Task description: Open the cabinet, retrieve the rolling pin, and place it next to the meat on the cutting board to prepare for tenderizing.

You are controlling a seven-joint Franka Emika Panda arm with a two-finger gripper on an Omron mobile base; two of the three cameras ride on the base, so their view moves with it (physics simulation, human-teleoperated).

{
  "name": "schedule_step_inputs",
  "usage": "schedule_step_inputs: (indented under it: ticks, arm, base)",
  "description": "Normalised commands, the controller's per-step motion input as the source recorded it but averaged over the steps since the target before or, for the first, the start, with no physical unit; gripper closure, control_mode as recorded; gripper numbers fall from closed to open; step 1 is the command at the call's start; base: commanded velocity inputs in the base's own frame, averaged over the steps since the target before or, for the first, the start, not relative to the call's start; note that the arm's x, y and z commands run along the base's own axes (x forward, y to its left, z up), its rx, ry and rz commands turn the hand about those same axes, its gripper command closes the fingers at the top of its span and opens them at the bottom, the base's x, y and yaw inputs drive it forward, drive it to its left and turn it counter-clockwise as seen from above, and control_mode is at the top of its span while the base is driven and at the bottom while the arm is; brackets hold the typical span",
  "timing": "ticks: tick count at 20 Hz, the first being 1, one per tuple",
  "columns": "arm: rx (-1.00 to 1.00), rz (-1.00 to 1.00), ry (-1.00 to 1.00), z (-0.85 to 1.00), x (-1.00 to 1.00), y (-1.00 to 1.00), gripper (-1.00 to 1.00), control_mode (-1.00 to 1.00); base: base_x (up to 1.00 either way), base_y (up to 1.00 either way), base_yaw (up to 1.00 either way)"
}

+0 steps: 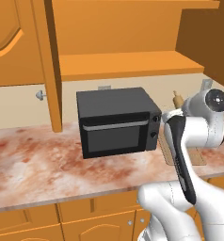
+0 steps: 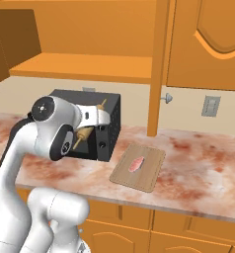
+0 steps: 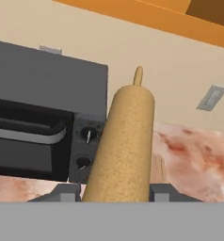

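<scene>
Rolling pin (image 3: 125, 141) sits clamped between your gripper (image 3: 117, 192) fingers, its barrel running away from the hand with the far knob pointing toward the wall. You see it held up in the air just beside the black microwave (image 1: 116, 121), over the marbled countertop (image 2: 198, 170). The cutting board (image 2: 139, 168) lies on the counter to the microwave's side, with the meat (image 2: 137, 163) resting on it. Above, the cabinet (image 1: 128, 37) stands open, its shelf bare.
</scene>
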Motion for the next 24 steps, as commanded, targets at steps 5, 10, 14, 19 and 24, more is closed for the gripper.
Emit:
schedule_step_inputs:
  ticks: [5,10,14,19,24]
  arm:
    - [0.01,-0.33,0.00,-0.31,-0.22,-0.61,1.00,-1.00]
    - [0.02,-0.28,0.01,-0.36,-0.23,-0.40,1.00,-1.00]
    - [0.08,-0.26,0.03,-0.28,0.00,-0.38,1.00,-1.00]
    - [0.11,-0.14,0.00,-0.27,0.00,-0.41,1.00,-1.00]
    - [0.16,-0.01,0.00,-0.36,0.00,-0.30,1.00,-1.00]
  base:
    - [0.00,0.00,0.00]
    - [0.00,0.00,0.00]
    - [0.00,0.00,0.00]
    - [0.00,0.00,0.00]
    - [0.00,0.00,0.00]
